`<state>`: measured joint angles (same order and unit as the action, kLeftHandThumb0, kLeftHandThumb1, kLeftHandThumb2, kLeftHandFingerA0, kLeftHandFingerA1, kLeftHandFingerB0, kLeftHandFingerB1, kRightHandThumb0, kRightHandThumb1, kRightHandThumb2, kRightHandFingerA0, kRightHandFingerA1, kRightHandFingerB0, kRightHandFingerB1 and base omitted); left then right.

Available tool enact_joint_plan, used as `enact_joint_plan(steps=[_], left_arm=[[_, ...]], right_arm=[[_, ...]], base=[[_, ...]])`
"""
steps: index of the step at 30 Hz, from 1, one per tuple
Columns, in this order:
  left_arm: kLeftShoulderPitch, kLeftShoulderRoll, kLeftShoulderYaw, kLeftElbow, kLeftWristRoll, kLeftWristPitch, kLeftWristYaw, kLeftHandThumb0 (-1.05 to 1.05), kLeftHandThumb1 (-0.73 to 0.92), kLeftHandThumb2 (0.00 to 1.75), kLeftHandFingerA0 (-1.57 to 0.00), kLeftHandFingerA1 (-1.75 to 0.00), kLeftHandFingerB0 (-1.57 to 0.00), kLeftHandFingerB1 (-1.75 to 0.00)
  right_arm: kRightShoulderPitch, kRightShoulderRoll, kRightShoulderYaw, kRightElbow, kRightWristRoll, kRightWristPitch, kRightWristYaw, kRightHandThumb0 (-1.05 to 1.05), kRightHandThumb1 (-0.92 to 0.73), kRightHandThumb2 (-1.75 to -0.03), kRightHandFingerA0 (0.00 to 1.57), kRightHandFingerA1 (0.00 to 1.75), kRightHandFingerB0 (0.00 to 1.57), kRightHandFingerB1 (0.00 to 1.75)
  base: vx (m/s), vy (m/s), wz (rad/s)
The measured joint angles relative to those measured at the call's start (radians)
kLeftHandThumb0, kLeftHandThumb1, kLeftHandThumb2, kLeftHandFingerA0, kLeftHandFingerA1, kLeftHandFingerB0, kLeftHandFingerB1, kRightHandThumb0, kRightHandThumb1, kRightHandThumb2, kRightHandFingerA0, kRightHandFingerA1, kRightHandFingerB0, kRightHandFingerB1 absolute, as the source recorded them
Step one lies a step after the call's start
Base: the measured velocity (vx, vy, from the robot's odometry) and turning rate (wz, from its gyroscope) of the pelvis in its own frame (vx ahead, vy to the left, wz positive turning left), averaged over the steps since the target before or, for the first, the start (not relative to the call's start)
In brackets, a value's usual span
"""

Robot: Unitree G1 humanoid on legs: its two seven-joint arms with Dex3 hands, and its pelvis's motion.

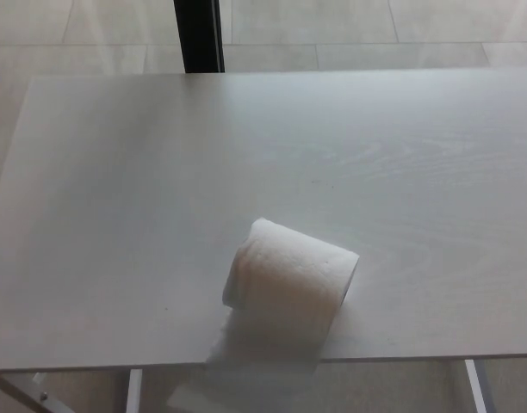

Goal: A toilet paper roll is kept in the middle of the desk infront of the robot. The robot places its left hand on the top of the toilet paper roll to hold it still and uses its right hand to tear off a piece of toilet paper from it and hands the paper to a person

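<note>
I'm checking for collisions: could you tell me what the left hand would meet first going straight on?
The left hand is not in view, so its line cannot be judged; only the toilet paper roll lies on the desk.

A pale, wood-grained bench [401,155] is shown from above, over a tiled floor [350,26]. A white toilet paper roll [289,280] is laid on its side near the front edge, and a loose strip of paper [246,374] is draped from it over that edge.

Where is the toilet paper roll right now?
In the head view the toilet paper roll lies on its side near the desk's front edge, about midway across, its loose tail hanging over that edge.
</note>
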<state>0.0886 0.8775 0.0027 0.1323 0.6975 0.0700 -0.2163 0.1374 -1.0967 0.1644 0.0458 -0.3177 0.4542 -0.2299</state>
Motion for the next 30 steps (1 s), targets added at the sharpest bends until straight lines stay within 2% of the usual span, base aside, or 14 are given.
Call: enact_joint_plan(steps=[1, 4, 5, 6, 7, 8, 20, 30], left_arm=[[0.04, -0.004, 0.023, 0.034, -0.011, -0.005, 0.0, -0.91, 0.64, 0.88, 0.0, -0.44, 0.0, -0.25], [0.15, -0.018, 0.086, 0.144, -0.043, -0.021, 0.0, -0.91, 0.67, 0.93, 0.0, -0.46, 0.0, -0.29], [0.185, -0.027, 0.105, 0.186, -0.054, -0.023, 0.0, -0.79, 0.87, 0.71, 0.0, -0.37, 0.0, -0.08], [0.214, -0.036, 0.125, 0.218, -0.064, -0.026, 0.0, -0.74, 0.89, 0.65, 0.0, -0.33, 0.0, -0.2], [0.245, -0.049, 0.147, 0.247, -0.075, -0.028, 0.0, -0.75, 0.91, 0.67, 0.0, -0.39, 0.0, -0.12], [0.293, -0.069, 0.179, 0.274, -0.091, -0.028, -0.001, -0.8, 0.85, 0.8, 0.0, -0.46, 0.0, -0.21], [0.527, -0.231, 0.427, 0.446, -0.245, -0.032, -0.02, -0.8, 0.85, 0.8, 0.0, -0.46, 0.0, -0.21], [0.578, -0.274, 0.58, 0.5, -0.381, -0.034, -0.052, -0.8, 0.85, 0.8, 0.0, -0.46, 0.0, -0.21]], right_arm=[[0.032, 0.003, -0.031, 0.022, 0.007, -0.012, -0.002, -0.62, -0.67, -0.76, 0.0, 0.16, 0.12, 0.43], [0.119, 0.014, -0.116, 0.097, 0.024, -0.05, -0.009, -0.62, -0.68, -0.75, 0.0, 0.13, 0.12, 0.44], [0.147, 0.02, -0.146, 0.129, 0.032, -0.064, -0.011, -0.63, -0.7, -0.75, 0.0, 0.14, 0.12, 0.43], [0.169, 0.027, -0.174, 0.158, 0.04, -0.078, -0.012, -0.62, -0.7, -0.74, 0.0, 0.14, 0.13, 0.43], [0.188, 0.034, -0.202, 0.187, 0.048, -0.093, -0.014, -0.61, -0.7, -0.74, 0.0, 0.19, 0.14, 0.44], [0.214, 0.043, -0.239, 0.232, 0.059, -0.11, -0.014, -0.6, -0.7, -0.7, 0.0, 0.29, 0.16, 0.46], [0.266, 0.134, -0.599, 0.594, 0.192, -0.263, -0.013, -0.6, -0.7, -0.7, 0.0, 0.29, 0.16, 0.46], [0.262, 0.218, -0.823, 0.812, 0.292, -0.401, -0.009, -0.6, -0.7, -0.7, 0.0, 0.29, 0.16, 0.46]], base=[[0.0, 0.0, 0.0], [0.0, 0.0, 0.0], [0.0, 0.0, 0.0], [0.0, 0.0, 0.0], [0.0, 0.0, 0.0], [0.0, 0.0, 0.0], [0.0, 0.0, 0.0], [0.0, 0.0, 0.0]])
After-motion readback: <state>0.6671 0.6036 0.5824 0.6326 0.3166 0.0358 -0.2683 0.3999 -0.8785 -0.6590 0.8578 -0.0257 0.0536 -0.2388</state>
